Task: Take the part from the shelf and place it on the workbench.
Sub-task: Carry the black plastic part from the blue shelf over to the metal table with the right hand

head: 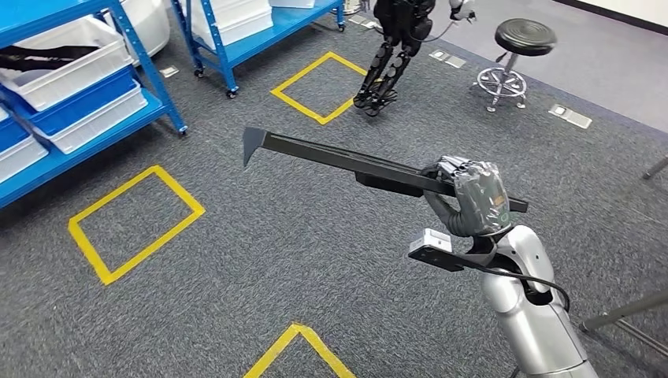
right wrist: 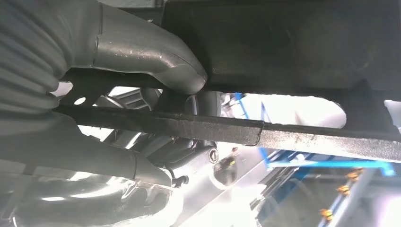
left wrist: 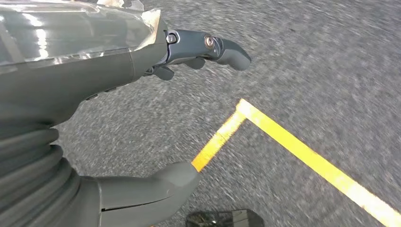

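Right hand (head: 471,195) at 3 o'clock of centre in the head view, fingers wrapped tight round the part (head: 331,157), thumb (right wrist: 156,56) pressed on its underside in the right wrist view. Long, thin, black part (right wrist: 293,137), carried nearly level above the carpet (head: 299,260), running from the hand out toward 10 o'clock, ending in a small down-turned hook; short stub poking past the hand toward 3 o'clock. Silver forearm rising from 5 o'clock.

Left hand (left wrist: 94,94) in the left wrist view, hanging over the carpet (left wrist: 331,71), fingers (left wrist: 222,47) and thumb apart, nothing between them. Yellow tape corner (left wrist: 243,106) on the floor beneath.

Blue shelves (head: 150,110) at 10 to 11 o'clock, holding white bins (head: 71,59). Second shelf unit (head: 260,35) at 12 o'clock. 3 yellow tape squares on the carpet: 1 at 9 o'clock (head: 134,224), 1 at 12 o'clock (head: 319,83), 1 cut off at 6 o'clock (head: 299,350). Legs of another robot (head: 390,59) at 1 o'clock, black stool (head: 516,55) at 2 o'clock.
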`<state>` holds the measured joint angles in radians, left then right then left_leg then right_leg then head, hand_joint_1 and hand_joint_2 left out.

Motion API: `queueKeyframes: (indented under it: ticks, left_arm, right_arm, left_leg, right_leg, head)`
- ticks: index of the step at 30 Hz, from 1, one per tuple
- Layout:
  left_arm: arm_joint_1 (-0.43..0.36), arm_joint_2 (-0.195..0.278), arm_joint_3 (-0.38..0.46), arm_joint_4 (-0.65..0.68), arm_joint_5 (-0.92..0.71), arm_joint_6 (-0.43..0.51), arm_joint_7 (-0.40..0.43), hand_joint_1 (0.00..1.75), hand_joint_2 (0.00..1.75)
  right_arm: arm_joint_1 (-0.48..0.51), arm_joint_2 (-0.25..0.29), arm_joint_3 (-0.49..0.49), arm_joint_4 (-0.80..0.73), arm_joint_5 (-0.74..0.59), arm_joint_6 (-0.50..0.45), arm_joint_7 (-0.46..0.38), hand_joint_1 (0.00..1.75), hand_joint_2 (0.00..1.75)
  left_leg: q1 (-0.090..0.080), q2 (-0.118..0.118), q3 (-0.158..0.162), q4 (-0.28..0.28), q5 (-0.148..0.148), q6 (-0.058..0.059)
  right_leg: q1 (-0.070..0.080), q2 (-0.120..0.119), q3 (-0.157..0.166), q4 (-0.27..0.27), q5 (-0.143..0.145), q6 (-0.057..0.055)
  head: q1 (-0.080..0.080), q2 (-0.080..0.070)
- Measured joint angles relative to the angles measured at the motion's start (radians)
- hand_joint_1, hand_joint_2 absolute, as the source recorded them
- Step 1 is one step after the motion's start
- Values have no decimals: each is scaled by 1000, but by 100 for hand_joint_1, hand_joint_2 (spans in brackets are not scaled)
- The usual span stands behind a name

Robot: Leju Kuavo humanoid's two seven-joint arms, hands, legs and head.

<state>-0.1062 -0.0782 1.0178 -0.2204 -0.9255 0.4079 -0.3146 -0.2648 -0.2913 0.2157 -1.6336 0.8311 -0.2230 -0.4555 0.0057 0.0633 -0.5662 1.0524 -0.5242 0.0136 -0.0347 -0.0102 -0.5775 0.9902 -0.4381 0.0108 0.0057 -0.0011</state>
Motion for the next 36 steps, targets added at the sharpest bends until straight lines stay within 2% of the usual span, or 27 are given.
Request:
queueKeyframes:
  ticks: [2, 3, 4, 5, 6, 8, 10, 11, 12, 13, 15, 16, 17, 19, 20, 21, 23, 25, 26, 28, 29, 30, 32, 33, 34, 35, 36]
  left_arm:
    - [3, -1, 0, 1, -4, 0, 6, 0, 175]
    - [5, -2, 0, 2, -6, 0, 10, 0, 175]
    - [6, -3, 0, 2, -7, 0, 12, 0, 175]
    - [7, -3, 0, 2, -9, 0, 14, 0, 175]
    - [7, -3, 0, 3, -12, -1, 14, 0, 175]
    - [7, -4, 0, 3, -16, -1, 12, 0, 175]
    - [5, -4, 0, 3, -21, -4, 10, 0, 175]
    - [3, -5, -1, 3, -26, -6, 10, 0, 175]
    - [0, -6, -2, 3, -31, -8, 10, 0, 175]
    - [-4, -7, -4, 3, -37, -10, 12, 0, 175]
    - [-13, -9, -9, 3, -47, -13, 17, 0, 175]
    - [-15, -10, -12, 3, -51, -14, 21, 0, 175]
    - [-16, -10, -15, 3, -54, -14, 23, 0, 175]
    - [-19, -10, -19, 3, -57, -14, 29, 0, 175]
    - [-22, -11, -21, 3, -57, -14, 30, 0, 175]
    - [-24, -12, -22, 3, -58, -14, 31, 0, 175]
    - [-31, -12, -24, 3, -58, -14, 33, 0, 175]
    - [-37, -12, -26, 2, -58, -15, 34, 0, 175]
    - [-39, -11, -27, 2, -58, -15, 34, 0, 175]
    - [-43, -12, -28, 2, -58, -15, 36, 0, 175]
    - [-45, -13, -28, 2, -58, -15, 37, 0, 175]
    - [-46, -13, -28, 2, -58, -15, 38, 0, 175]
    - [-46, -14, -28, 3, -58, -14, 42, 0, 175]
    - [-46, -14, -29, 3, -58, -14, 43, 0, 175]
    - [-45, -15, -29, 4, -58, -14, 45, 0, 175]
    - [-45, -15, -29, 4, -57, -14, 45, 0, 175]
    - [-45, -15, -29, 4, -57, -15, 46, 0, 175]
  right_arm:
    - [5, -5, 0, -2, -3, -2, 4, 175, 175]
    - [11, -9, -1, -4, -5, -2, 5, 175, 175]
    - [19, -14, -1, -7, -7, -2, 6, 175, 175]
    - [29, -20, -3, -11, -8, -2, 7, 175, 175]
    - [38, -27, -6, -16, -9, -3, 8, 175, 175]
    - [56, -42, -14, -30, -13, -7, 10, 175, 175]
    - [74, -55, -25, -46, -18, -14, 13, 175, 175]
    - [86, -61, -31, -55, -20, -19, 14, 175, 175]
    - [99, -67, -37, -63, -21, -22, 14, 175, 175]
    - [114, -74, -44, -73, -22, -25, 15, 175, 175]
    - [136, -86, -57, -90, -22, -31, 16, 175, 175]
    - [144, -89, -62, -97, -21, -34, 18, 175, 175]
    - [151, -90, -67, -103, -21, -37, 20, 175, 175]
    - [171, -91, -74, -110, -21, -40, 23, 175, 175]
    - [180, -92, -76, -112, -20, -41, 24, 175, 175]
    - [186, -94, -79, -113, -20, -41, 24, 175, 175]
    - [190, -96, -85, -115, -20, -41, 25, 175, 175]
    - [190, -98, -91, -120, -20, -41, 25, 175, 175]
    - [191, -98, -94, -121, -20, -41, 25, 175, 175]
    - [192, -100, -96, -122, -18, -41, 25, 175, 175]
    - [191, -101, -97, -123, -15, -41, 26, 175, 175]
    - [189, -101, -97, -124, -11, -40, 28, 175, 175]
    - [185, -100, -97, -125, -5, -38, 31, 175, 175]
    - [184, -99, -96, -125, -2, -37, 33, 175, 175]
    - [183, -98, -95, -125, -1, -36, 34, 175, 175]
    - [183, -97, -95, -125, 0, -34, 35, 175, 175]
    - [183, -97, -94, -125, 0, -34, 36, 175, 175]
  left_leg:
    - [5, -51, -58, 135, -76, -6]
    - [6, -59, -88, 199, -102, -7]
    - [6, -62, -106, 235, -109, -7]
    - [6, -64, -104, 230, -94, -5]
    - [7, -69, -83, 185, -61, -2]
    - [11, -118, -16, 46, 9, 5]
    - [13, -160, 18, -32, 34, 10]
    - [10, -161, 20, -38, 31, 13]
    - [7, -147, 20, -42, 35, 18]
    - [5, -133, 22, -50, 41, 26]
    - [4, -103, 28, -67, 53, 42]
    - [4, -87, 30, -73, 57, 46]
    - [2, -71, 29, -74, 58, 48]
    - [-1, -37, 27, -73, 58, 49]
    - [-1, -21, 26, -73, 58, 48]
    - [-2, -6, 27, -72, 57, 47]
    - [-5, 19, 26, -69, 53, 41]
    - [-11, 39, 27, -63, 45, 29]
    - [-14, 49, 28, -61, 42, 25]
    - [-11, 64, 31, -58, 37, 18]
    - [-7, 53, 27, -47, 26, 13]
    - [-3, 28, 16, -19, 4, 9]
    - [3, -36, -37, 101, -68, 2]
    - [4, -54, -71, 173, -101, 0]
    - [4, -62, -99, 228, -119, 0]
    - [4, -65, -111, 247, -116, 2]
    - [4, -67, -102, 224, -91, 6]
  right_leg:
    - [2, 22, -5, 0, 4, -10]
    - [4, 34, -6, 0, 5, -12]
    - [6, 47, -8, 1, 6, -13]
    - [7, 60, -8, 2, 7, -13]
    - [7, 74, -8, 4, 7, -13]
    - [8, 99, -10, 7, 8, -10]
    - [10, 121, -19, 9, 13, -1]
    - [11, 133, -25, 7, 17, 7]
    - [10, 146, -30, 4, 22, 16]
    - [10, 143, -35, 6, 24, 23]
    - [14, 94, -63, 50, 1, 24]
    - [14, 59, -89, 103, -26, 20]
    - [14, 36, -121, 170, -56, 18]
    - [10, 23, -169, 279, -96, 25]
    - [9, 20, -167, 287, -96, 33]
    - [7, 15, -142, 251, -82, 42]
    - [6, -24, -53, 107, -40, 56]
    - [12, -54, 2, 12, -15, 47]
    - [16, -55, 6, 2, -12, 38]
    - [13, -30, 1, 0, -6, 23]
    - [10, -18, 0, 0, -3, 17]
    - [6, -8, -1, -1, 0, 8]
    - [6, 12, -5, -1, 5, -5]
    - [9, 22, -8, -1, 6, -10]
    - [11, 34, -10, -1, 8, -12]
    - [12, 47, -11, -1, 9, -13]
    - [14, 61, -11, 0, 10, -13]
  head:
    - [-2, 0]
    - [-2, 0]
    - [-2, 0]
    - [-2, 0]
    - [-2, 0]
    - [-2, 0]
    - [-1, 0]
    - [-1, 0]
    - [-1, 0]
    - [-1, 0]
    - [2, 0]
    - [4, 0]
    - [6, 0]
    - [7, 0]
    - [7, 0]
    - [7, 0]
    - [8, 0]
    - [7, 0]
    - [6, 0]
    - [4, 0]
    - [3, 0]
    - [3, 0]
    - [2, 0]
    - [1, 0]
    - [1, 0]
    - [1, 0]
    - [1, 0]
